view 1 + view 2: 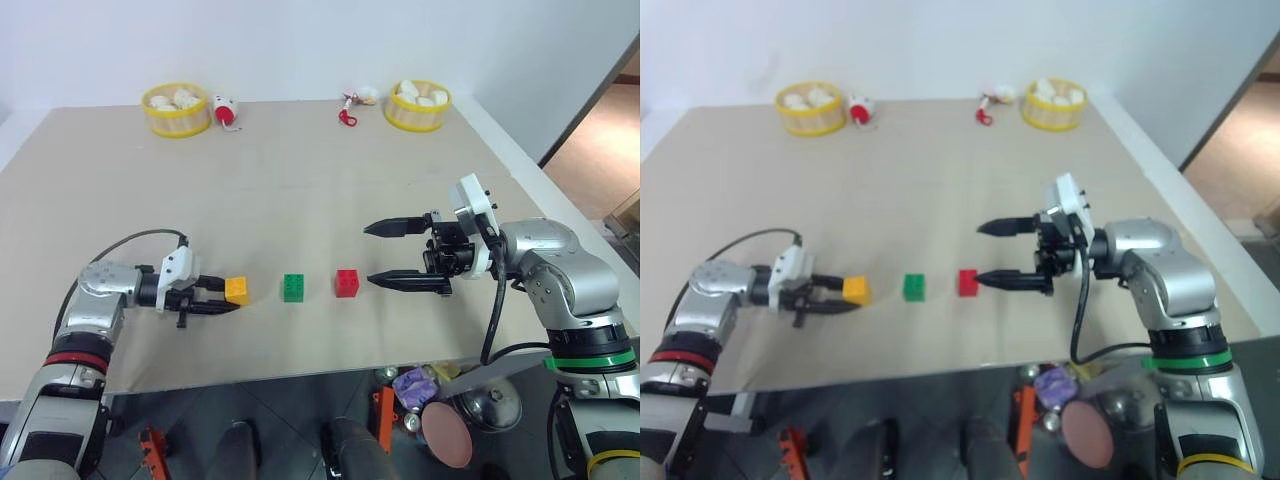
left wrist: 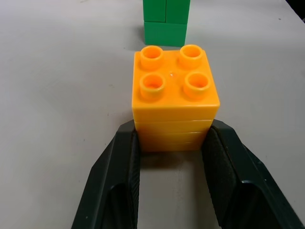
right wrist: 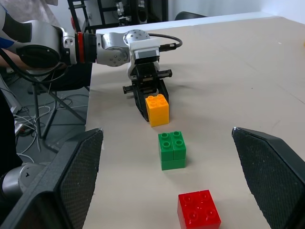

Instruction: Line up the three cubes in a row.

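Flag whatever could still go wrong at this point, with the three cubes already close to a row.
1. The left gripper is shut on the orange cube, pinching only its rear end; opening or pulling back carelessly could twist or drag it out of line with the green cube.
2. The right gripper hangs wide open, well above the table; a careless move down could nudge the red cube.
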`<state>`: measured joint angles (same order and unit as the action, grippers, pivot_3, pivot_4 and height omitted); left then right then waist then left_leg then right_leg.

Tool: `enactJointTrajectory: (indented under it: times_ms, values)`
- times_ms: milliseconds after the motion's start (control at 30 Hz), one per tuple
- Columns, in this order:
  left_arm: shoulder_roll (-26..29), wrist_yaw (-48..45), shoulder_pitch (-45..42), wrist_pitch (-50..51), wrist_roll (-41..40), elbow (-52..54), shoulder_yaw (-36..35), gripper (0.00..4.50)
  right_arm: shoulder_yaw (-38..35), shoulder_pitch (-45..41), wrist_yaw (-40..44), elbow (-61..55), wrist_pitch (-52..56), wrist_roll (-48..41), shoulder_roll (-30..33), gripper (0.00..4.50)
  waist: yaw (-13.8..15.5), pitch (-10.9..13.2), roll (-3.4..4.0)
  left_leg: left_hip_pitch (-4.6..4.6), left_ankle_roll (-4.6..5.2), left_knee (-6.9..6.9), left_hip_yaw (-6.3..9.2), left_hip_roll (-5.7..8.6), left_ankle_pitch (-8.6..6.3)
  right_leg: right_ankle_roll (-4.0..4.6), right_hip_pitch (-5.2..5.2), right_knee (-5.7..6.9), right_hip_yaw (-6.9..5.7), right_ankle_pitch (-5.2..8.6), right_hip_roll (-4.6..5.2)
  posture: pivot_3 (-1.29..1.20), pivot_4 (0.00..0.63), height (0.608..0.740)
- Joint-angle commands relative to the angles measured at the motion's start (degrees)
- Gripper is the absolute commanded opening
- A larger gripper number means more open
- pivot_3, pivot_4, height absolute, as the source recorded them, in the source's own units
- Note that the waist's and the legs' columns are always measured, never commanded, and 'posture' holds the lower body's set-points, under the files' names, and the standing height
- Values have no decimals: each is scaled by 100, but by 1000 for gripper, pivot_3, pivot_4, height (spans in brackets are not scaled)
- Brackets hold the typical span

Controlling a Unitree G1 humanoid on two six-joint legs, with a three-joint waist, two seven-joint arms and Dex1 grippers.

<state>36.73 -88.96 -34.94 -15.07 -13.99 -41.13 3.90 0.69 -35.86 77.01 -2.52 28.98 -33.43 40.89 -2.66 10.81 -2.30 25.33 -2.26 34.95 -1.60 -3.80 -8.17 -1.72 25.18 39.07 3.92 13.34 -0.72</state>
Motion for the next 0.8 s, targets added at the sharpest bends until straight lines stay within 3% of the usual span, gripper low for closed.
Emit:
enactJointTrajectory:
  times_ms: [33,167,233,300,333,367,433,800]
  values:
    - [-47,-134,-106,-114,118,-183,65,1274,-138,-25,-22,-146,-29,-51,79,4500,0,0,0,0,0,1,0,0,0,0,0,0,0,0,0,0,150,740]
    - [-73,-133,-143,-198,170,-261,66,1274,-148,-13,-40,-161,-17,-56,94,4500,1,0,0,0,0,6,0,0,0,-3,-3,0,0,-3,0,0,150,740]
    - [-64,-129,-145,-204,204,-306,80,2293,-151,-10,-50,-164,-13,-60,95,4500,1,0,1,0,1,10,0,0,0,-3,-4,0,0,-4,1,0,150,740]
    - [-75,-43,-143,-388,232,-347,46,2969,-158,1,-52,-174,-14,-69,102,4500,2,0,1,0,1,14,0,0,0,-2,-6,0,0,-5,1,0,150,740]
    - [-92,-21,-142,-385,199,-342,14,2969,-152,-9,-54,-161,-18,-66,100,4500,2,0,1,0,1,16,0,-1,0,-2,-6,0,0,-5,1,0,150,740]
    - [-102,0,-135,-389,173,-327,-17,3571,-146,-24,-52,-145,-21,-65,96,4500,-1,0,1,0,1,17,0,-1,0,-2,-6,0,0,-6,1,0,150,740]
    - [-64,-49,-92,-198,112,-246,-44,4161,-128,-68,-47,-102,-28,-57,83,4500,-4,0,0,1,2,17,-3,0,-1,-6,-5,0,3,-6,2,0,150,740]
    - [636,-60,528,278,-140,394,-411,4161,28,-450,148,279,-133,43,-13,4500,-40,0,1,-1,14,15,-2,-7,-8,1,1,3,1,-4,-4,0,150,740]
